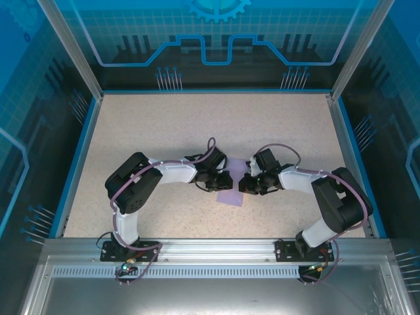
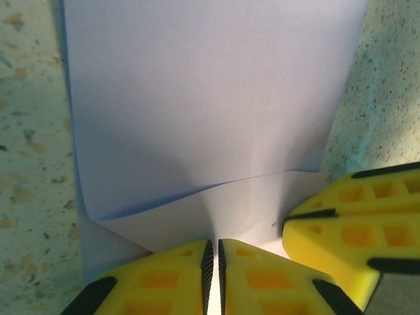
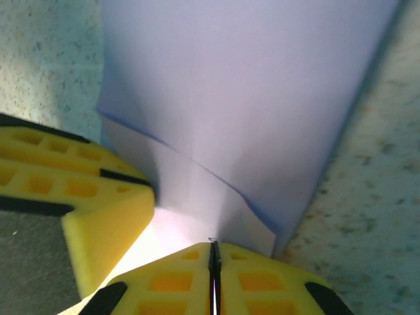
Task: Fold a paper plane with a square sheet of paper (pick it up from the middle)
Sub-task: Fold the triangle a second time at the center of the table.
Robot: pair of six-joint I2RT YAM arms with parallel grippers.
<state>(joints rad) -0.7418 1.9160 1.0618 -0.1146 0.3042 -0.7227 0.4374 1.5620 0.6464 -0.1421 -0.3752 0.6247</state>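
Note:
The square sheet of paper [image 1: 231, 195] is lavender and lies on the speckled table between the two arms. My left gripper [image 1: 226, 181] and right gripper [image 1: 245, 185] meet over its middle, almost touching each other. In the left wrist view the paper [image 2: 197, 98] spreads away with one folded layer edge across it, and my left gripper [image 2: 213, 243] is shut on its near edge. In the right wrist view the paper [image 3: 243, 85] shows the same layered fold, and my right gripper [image 3: 214, 245] is closing on its edge. Each wrist view has the other gripper's yellow fingers [image 2: 348, 230] [image 3: 72, 197] beside the paper.
The speckled beige table [image 1: 164, 131] is bounded by a blue rim [image 1: 75, 157] and metal frame posts [image 1: 69, 46]. Both arm bases are bolted to the near rail [image 1: 210, 252].

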